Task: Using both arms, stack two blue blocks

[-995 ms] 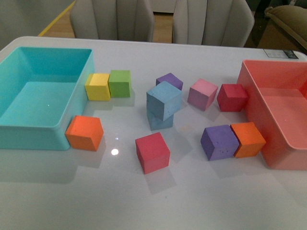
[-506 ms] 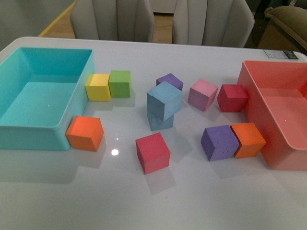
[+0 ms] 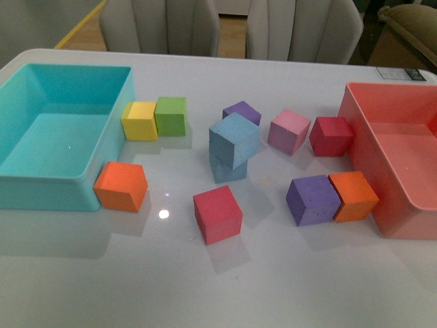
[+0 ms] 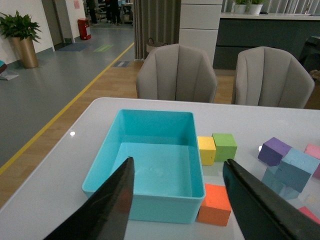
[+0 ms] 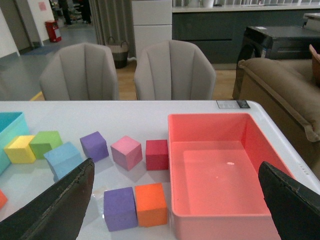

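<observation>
The two blue blocks stand stacked near the middle of the white table. The upper blue block (image 3: 234, 139) sits turned askew on the lower blue block (image 3: 229, 169). The stack also shows in the left wrist view (image 4: 299, 168), and the upper block in the right wrist view (image 5: 63, 159). Neither arm shows in the front view. My left gripper (image 4: 178, 162) is open and empty, held above the table in front of the turquoise bin, well away from the stack. My right gripper (image 5: 176, 167) is open and empty, held up in front of the pink-red bin.
A turquoise bin (image 3: 41, 184) stands at the left, a pink-red bin (image 3: 362, 143) at the right. Round the stack lie yellow (image 3: 139, 121), green (image 3: 171, 115), orange (image 3: 121, 186), red (image 3: 218, 215), purple (image 3: 313, 199) and pink (image 3: 289, 132) cubes. Two chairs stand behind the table.
No block has moved and the stack stands as before. The whole front view has shifted by a few pixels.
</observation>
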{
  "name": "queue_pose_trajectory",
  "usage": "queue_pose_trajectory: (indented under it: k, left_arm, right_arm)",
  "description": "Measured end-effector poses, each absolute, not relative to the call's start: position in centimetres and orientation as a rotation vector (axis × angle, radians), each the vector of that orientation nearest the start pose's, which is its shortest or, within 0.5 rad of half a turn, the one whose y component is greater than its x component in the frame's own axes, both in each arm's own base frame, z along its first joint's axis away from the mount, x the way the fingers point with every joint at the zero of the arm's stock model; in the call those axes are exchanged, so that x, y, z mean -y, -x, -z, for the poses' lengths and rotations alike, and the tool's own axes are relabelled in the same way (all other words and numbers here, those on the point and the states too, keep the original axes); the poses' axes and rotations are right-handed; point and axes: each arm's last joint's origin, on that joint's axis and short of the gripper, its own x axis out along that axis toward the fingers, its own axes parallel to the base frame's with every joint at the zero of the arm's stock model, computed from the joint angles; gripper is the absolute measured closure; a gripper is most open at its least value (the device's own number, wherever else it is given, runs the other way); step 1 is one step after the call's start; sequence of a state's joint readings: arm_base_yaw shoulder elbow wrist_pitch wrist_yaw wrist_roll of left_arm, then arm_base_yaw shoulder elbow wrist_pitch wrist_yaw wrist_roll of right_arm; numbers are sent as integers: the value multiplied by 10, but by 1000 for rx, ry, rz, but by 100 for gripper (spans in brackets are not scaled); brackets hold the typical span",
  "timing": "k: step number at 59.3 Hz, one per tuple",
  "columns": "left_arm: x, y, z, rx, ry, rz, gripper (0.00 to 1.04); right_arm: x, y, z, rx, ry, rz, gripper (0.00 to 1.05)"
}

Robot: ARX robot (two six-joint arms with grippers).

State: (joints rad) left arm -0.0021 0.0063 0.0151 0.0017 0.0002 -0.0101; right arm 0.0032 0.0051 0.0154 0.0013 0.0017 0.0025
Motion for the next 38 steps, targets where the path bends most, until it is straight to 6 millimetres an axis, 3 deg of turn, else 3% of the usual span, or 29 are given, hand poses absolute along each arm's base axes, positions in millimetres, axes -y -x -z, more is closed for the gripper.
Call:
queue_pose_trajectory:
  k: [11, 38]
  left_arm:
    - [0, -97, -168, 10, 8, 2, 7]
    - [0, -97, -168, 10, 8, 2, 9]
  right_arm:
    - [0, -97, -169, 12, -3, -2, 9]
    - [0, -97, -169, 12, -3, -2, 9]
